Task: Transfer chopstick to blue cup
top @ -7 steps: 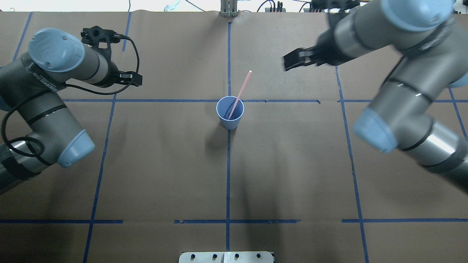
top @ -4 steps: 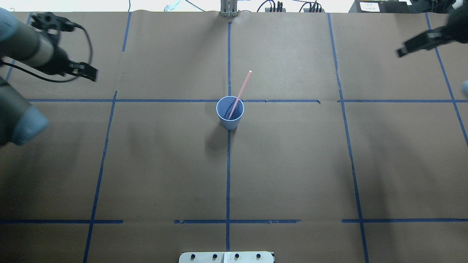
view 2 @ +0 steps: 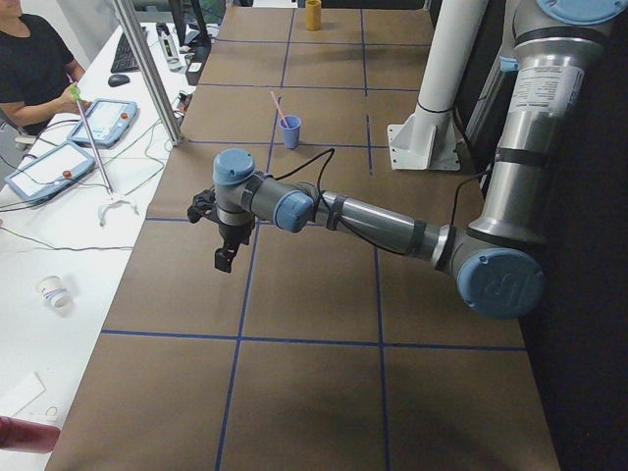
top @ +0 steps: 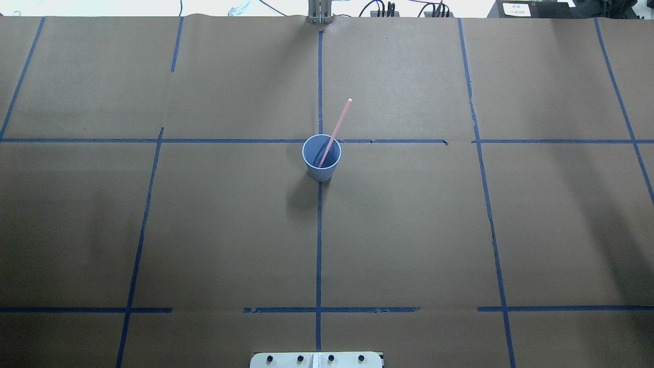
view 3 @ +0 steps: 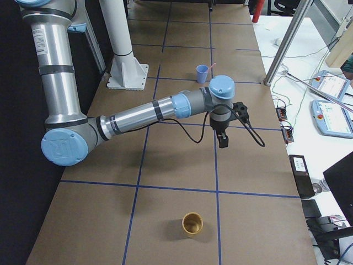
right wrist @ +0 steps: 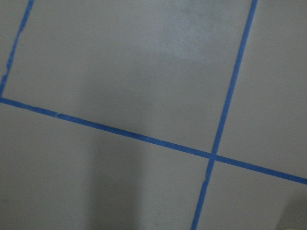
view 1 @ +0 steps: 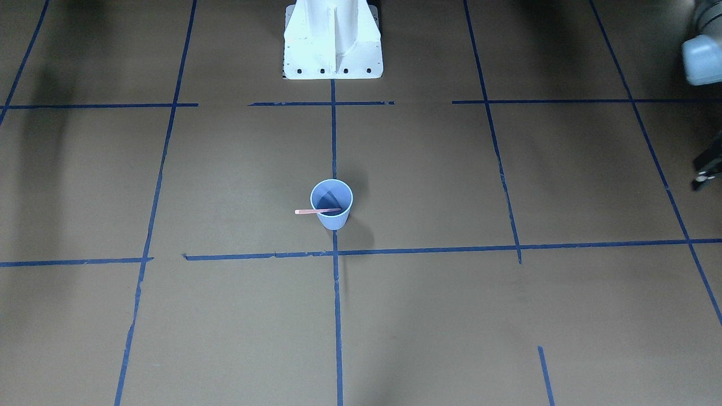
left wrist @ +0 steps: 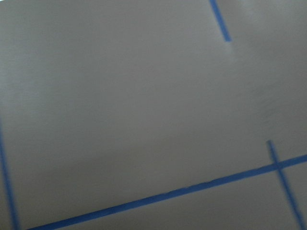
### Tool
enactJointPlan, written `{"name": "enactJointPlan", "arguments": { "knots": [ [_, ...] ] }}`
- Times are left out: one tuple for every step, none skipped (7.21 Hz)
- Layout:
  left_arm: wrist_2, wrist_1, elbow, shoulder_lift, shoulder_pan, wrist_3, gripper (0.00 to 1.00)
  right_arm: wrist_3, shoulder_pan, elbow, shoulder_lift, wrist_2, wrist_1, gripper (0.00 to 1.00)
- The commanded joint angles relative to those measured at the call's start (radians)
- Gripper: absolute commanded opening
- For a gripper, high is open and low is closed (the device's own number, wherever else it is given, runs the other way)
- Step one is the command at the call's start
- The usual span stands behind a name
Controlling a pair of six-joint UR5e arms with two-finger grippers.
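The left claw (view 2: 225, 262) hangs with its fingers pointing down over the part of the table (top: 204, 230) near the left edge. It holds nothing. It appears fully only in the side view, so I cannot tell whether the fingers are apart or together. The right claw (view 3: 223, 144) hangs in the same way over the part near the right edge. It is also without load, and its state cannot be told either.

From each claw the blue cup (top: 320, 175) lies inward, toward the middle of the table and well apart from both. Neither arm looks clearly nearer to it.

The chopstick (top: 338, 124) is already in this cup. Its lower end rests on the bottom, on the side toward the robot, and the shaft leans on the rim. Its long axis is tilted and not upright. It runs from the bottom of the cup up and out, toward the far edge of the table and a little toward the right edge. The upper end therefore points to the far right corner and stands free above the rim.

In my judgement the transfer is complete. If a correction were needed, the right claw would meet the free end more directly, because the chopstick leans to that side.
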Motion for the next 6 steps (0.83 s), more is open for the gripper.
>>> {"name": "enactJointPlan", "arguments": {
  "knots": [
    [-0.038, 0.346, -0.001, -0.007, -0.13, 0.204, 1.0, -0.116, 0.03, -0.101, -0.01, -0.021, -0.017, 1.0],
    [-0.04, 0.372, -0.007, 0.046, -0.133, 0.208, 1.0, -0.119, 0.03, -0.101, -0.014, -0.013, -0.039, 1.0],
    [-0.044, 0.361, -0.002, 0.088, -0.131, 0.202, 1.0, -0.119, 0.029, -0.098, -0.027, -0.012, -0.043, 1.0],
    [-0.044, 0.366, -0.016, 0.091, -0.133, 0.201, 1.0, -0.119, 0.029, -0.101, -0.027, -0.011, -0.043, 1.0],
    [-0.069, 0.361, -0.028, 0.129, -0.133, 0.202, 1.0, -0.115, 0.026, -0.098, -0.027, -0.011, -0.043, 1.0],
    [-0.128, 0.36, -0.03, 0.129, -0.131, 0.202, 1.0, -0.105, -0.002, -0.1, -0.026, -0.024, -0.043, 1.0]
  ]
}}
